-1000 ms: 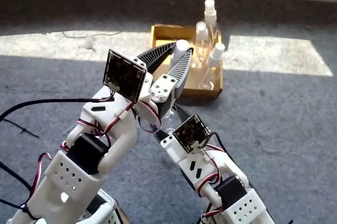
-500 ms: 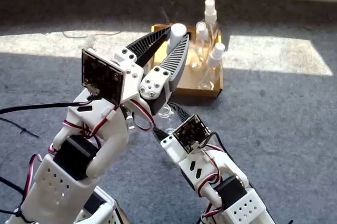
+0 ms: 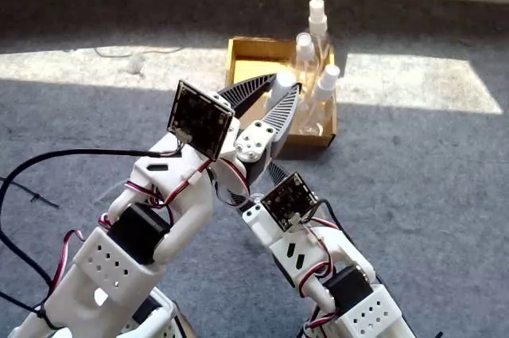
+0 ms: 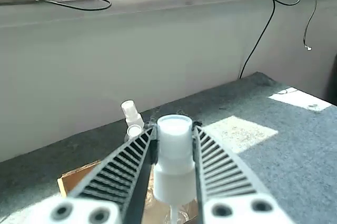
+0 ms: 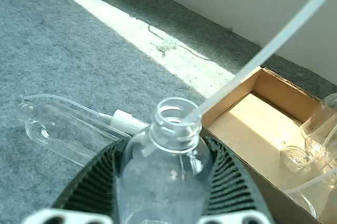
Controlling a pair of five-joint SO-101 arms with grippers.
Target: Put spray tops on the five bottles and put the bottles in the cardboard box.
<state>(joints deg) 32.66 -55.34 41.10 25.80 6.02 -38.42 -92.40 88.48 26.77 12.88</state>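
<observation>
In the high view, the left gripper (image 3: pixel 278 82) is clamping a white spray top (image 3: pixel 283 78) over the middle of the box (image 3: pixel 246 50). The left arm (image 3: pixel 171 195) is leaning across the front of the right arm (image 3: pixel 318 250), blocking what that arm is gripping. Three capped bottles (image 3: pixel 326 79) are standing along the right side of the box, though whether the farthest one is inside or just behind it cannot be told. A strip of sunlight is crossing the grey carpet (image 3: pixel 429 179), and a black cable (image 3: pixel 48 155) is trailing at the left. In the left wrist view, the left gripper (image 4: pixel 174 129) is squeezing the spray top (image 4: pixel 175 166) between both ribbed fingers, and the top is blocking most of the box (image 4: pixel 79 179) beyond. Two white caps of the capped bottles (image 4: pixel 129 109) are peeking out past the left finger, with a pale wall (image 4: pixel 158 55) and a sill carrying cables (image 4: pixel 263 29) farther off. In the right wrist view, the right gripper (image 5: pixel 167 150) is clamped around an upright open bottle (image 5: pixel 166 176), and a thin tube (image 5: pixel 263 50) is slanting down from above to meet its neck. How far in the tube is reaching cannot be told. A lying open bottle (image 5: pixel 63 129) with a loose spray top beside it is resting on the carpet just left of the gripper. The box (image 5: pixel 253 124) is sitting on the far right, holding the capped bottles (image 5: pixel 321 124).
</observation>
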